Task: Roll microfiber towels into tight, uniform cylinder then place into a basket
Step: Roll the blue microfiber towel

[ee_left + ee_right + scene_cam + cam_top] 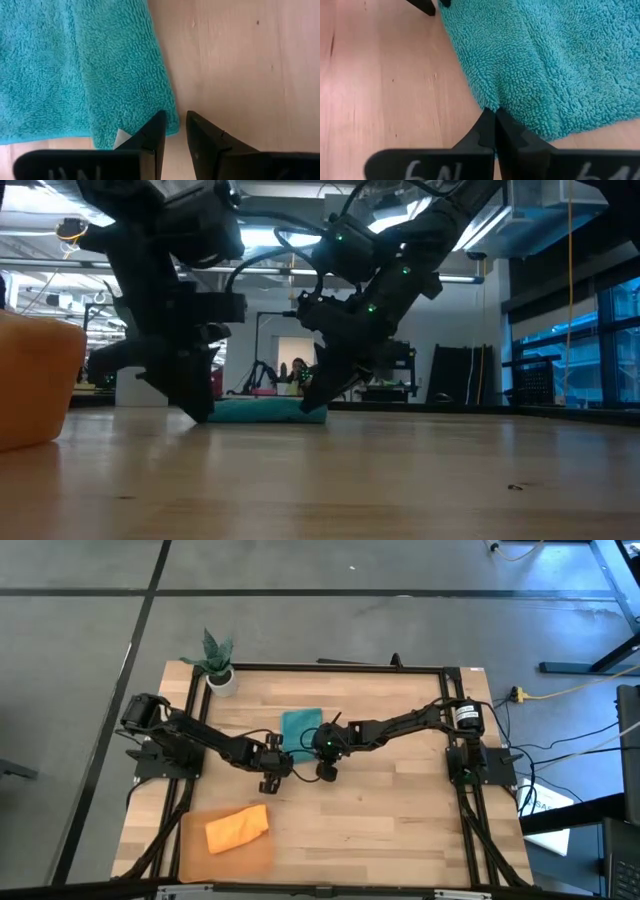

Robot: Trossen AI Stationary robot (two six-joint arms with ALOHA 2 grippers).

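Two grippers meet at the teal towel (300,730) in the centre of the high view.

Nearest the lower edge of that view, at lower left, the orange towel (237,828) lies loosely rolled inside the basket (262,855). In the low view the basket (38,385) fills the left edge of the frame, close to the camera. Neither arm is near it.

Farther up the frame, the left gripper (271,780) sits just below and left of the teal towel, its arm entering from the left side of the table (400,820). In the left wrist view its fingers (155,132) stand slightly apart, with a narrow strip of bare wood visible between them. One fingertip overlaps the towel's lower corner (167,125); the other rests over bare table beside the hem. Nothing is held between the jaws.

The right gripper (326,770) sits just below and right of the teal towel, its arm entering from the right. In the right wrist view its fingers (487,132) are pressed together with no gap, and their tips meet at the towel's edge (492,102), where the cloth puckers into a small fold. The jaws are clenched on that fold.

In the low view the teal towel (265,410) lies flat on the table between the two lowered grippers.

At the upper left corner of the table stands a small potted plant (218,665).
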